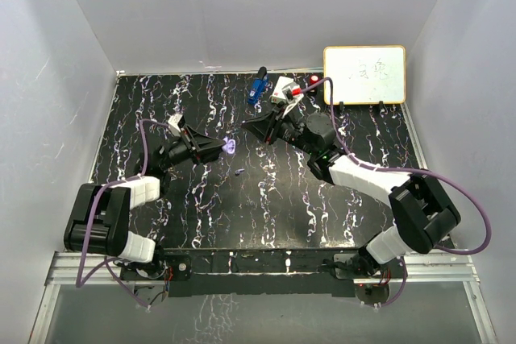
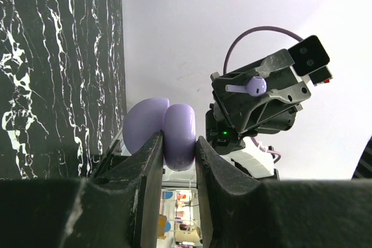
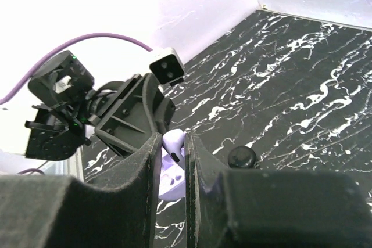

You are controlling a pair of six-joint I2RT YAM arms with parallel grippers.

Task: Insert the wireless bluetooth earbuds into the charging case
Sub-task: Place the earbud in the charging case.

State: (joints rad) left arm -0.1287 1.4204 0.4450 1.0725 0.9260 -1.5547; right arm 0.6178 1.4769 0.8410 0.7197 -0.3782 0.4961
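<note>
My left gripper (image 2: 178,141) is clamped on the case (image 2: 145,123), held clear of the table (image 2: 58,56) so the right can reach it. My right gripper (image 3: 173,142) pinches an earbud (image 2: 251,87) just ahead, likely lining up insertion.

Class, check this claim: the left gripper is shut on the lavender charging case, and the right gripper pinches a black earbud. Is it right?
Not quite. The earbud in the right gripper is lavender, not black, as the right wrist view shows. The left gripper is indeed shut on the lavender charging case.
</note>
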